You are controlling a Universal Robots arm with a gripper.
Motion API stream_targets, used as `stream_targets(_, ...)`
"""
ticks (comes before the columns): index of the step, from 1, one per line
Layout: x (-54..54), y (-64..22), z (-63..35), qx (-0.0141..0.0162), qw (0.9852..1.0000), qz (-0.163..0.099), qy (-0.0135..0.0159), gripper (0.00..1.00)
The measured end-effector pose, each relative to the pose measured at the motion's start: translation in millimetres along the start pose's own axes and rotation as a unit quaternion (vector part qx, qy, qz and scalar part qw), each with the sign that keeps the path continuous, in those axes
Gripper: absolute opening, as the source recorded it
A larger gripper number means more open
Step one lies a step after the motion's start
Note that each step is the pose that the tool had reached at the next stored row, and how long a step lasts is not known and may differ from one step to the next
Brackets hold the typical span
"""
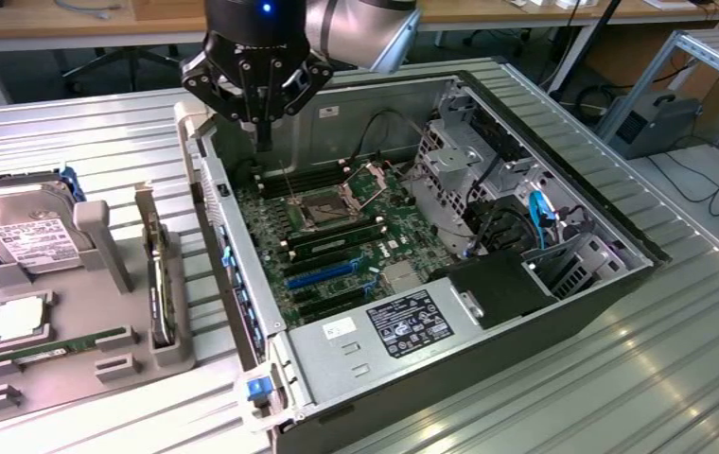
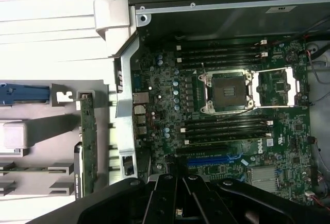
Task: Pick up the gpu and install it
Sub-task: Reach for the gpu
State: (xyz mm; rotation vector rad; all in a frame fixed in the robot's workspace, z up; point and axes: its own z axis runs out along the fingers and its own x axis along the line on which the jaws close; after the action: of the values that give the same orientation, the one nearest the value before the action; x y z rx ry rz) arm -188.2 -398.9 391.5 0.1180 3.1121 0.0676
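We see the gripper (image 1: 262, 140), jaws pressed together and empty, above the open computer case (image 1: 486, 369); the gpu (image 1: 154, 274) stands on edge in the grey holder (image 1: 170, 355) beside it

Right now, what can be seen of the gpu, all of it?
The gpu is a thin, flat card seen edge-on, dark with a greenish board edge and pale metallic glints. It stands upright on its long edge in a slot of the grey holder, between the hard drive and the open computer case. Only the holder touches it; the shut gripper hangs over the case, apart from it.
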Motion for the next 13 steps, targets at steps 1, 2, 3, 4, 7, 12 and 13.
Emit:
stream_targets(1, 0.8, -0.1, 0.0, 0.0000, 1.0000, 0.000, 0.0000, 0.11)
stream_targets(2, 1.6, -0.1, 0.0, 0.0000, 1.0000, 0.000, 0.0000, 0.11)
stream_targets(3, 2.3, -0.2, 0.0, 0.0000, 1.0000, 0.000, 0.0000, 0.11)
stream_targets(4, 3.1, -0.2, 0.0, -0.0001, 1.0000, 0.000, 0.0000, 0.11)
stream_targets(7, 4.7, -0.4, 0.0, 0.0000, 1.0000, 0.000, 0.0000, 0.11)
stream_targets(12, 7.1, -0.6, 0.0, 0.0000, 1.0000, 0.000, 0.0000, 0.11)
stream_targets(13, 7.8, -0.6, 0.0, 0.0000, 1.0000, 0.000, 0.0000, 0.11)
